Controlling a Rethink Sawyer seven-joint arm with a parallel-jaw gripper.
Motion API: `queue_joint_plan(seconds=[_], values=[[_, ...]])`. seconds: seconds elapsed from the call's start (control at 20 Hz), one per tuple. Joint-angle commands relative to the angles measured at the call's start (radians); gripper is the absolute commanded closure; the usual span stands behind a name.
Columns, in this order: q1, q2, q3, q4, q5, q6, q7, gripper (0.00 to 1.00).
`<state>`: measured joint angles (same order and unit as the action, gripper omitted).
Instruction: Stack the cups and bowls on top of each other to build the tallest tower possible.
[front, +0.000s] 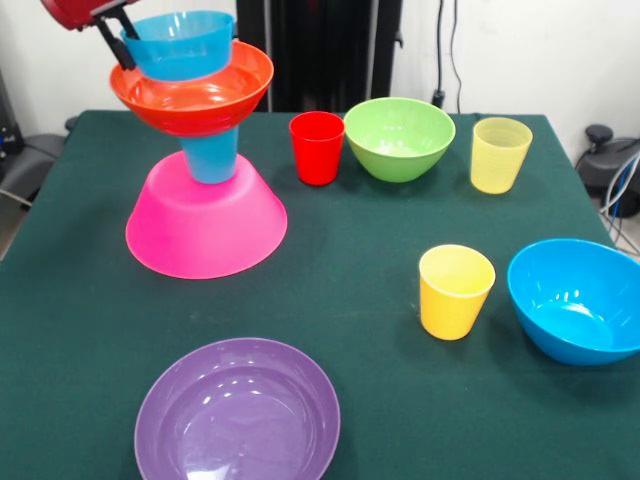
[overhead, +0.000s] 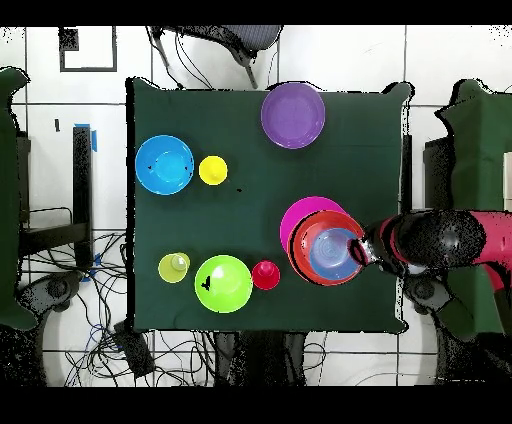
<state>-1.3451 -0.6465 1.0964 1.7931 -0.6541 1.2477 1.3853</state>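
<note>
The tower stands at the table's left in the front view: an upside-down pink bowl (front: 205, 230), a blue cup (front: 212, 157) on it, an orange bowl (front: 190, 95) above, and a small blue bowl (front: 182, 45) held just over the orange one. My gripper (front: 130, 50) comes in from the top left, and its black fingers (front: 110, 45) straddle the small blue bowl's left rim, shut on it. From overhead, the gripper (overhead: 358, 248) is at the small blue bowl's (overhead: 335, 252) right edge, over the orange bowl (overhead: 301, 250), with the pink bowl (overhead: 300, 212) showing beneath.
Loose on the green table: a red cup (front: 317, 147), a green bowl (front: 399, 138), a pale yellow cup (front: 500, 154), a yellow cup (front: 455, 291), a blue bowl (front: 578, 298) and a purple bowl (front: 238, 415). Cables hang off the table's far side.
</note>
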Motion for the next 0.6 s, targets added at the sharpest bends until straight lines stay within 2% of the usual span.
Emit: queue_joint_plan(seconds=[0.05,0.35,0.6], values=[[0.049,0.029,-0.066,-0.022,-0.105,0.050,-0.315,1.00],[0.057,0.033,-0.069,-0.027,-0.096,0.067,-0.306,1.00],[0.052,0.038,-0.061,-0.023,-0.092,0.042,-0.297,1.00]])
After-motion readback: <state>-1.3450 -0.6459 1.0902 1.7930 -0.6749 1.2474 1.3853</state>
